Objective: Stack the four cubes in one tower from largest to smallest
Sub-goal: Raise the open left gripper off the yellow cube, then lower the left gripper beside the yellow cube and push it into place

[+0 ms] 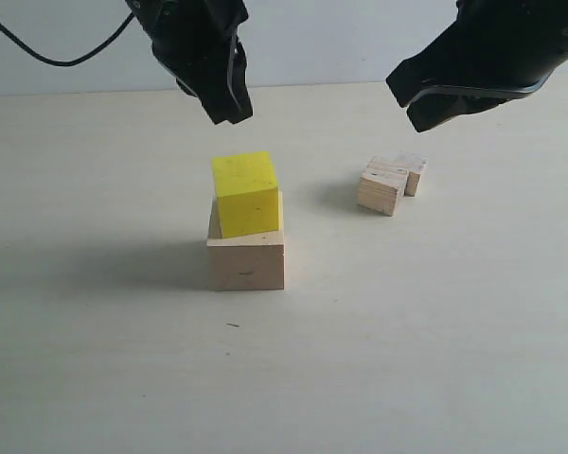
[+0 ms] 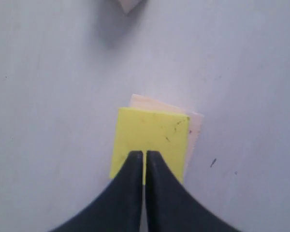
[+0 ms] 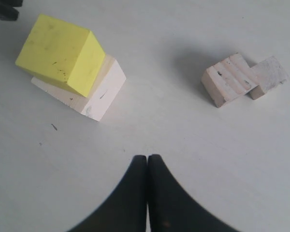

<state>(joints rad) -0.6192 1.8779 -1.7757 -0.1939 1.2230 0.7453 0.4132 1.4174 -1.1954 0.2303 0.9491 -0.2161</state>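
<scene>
Yellow cube (image 1: 245,194) stacked on large wooden cube (image 1: 247,263), twisted slightly off its edges, about mid-table (image 1: 435,369). Medium wooden cube (image 1: 381,189), grain lines on side, and small wooden cube (image 1: 414,170) down on table at 2 o'clock from that tower (image 1: 248,248), well apart from it, touching each other, small one at 1 o'clock of medium. Left end effector (image 2: 144,155) pinched shut, holding nothing, hanging in air at 12 o'clock of yellow cube, clear of it. Right end effector (image 3: 147,158) closed tight too, empty, up in air at 12 o'clock of wooden pair, no contact. Black cable (image 1: 57,59) looping at 10 o'clock corner beside left arm. Tower at two levels only, other two cubes loose.
</scene>
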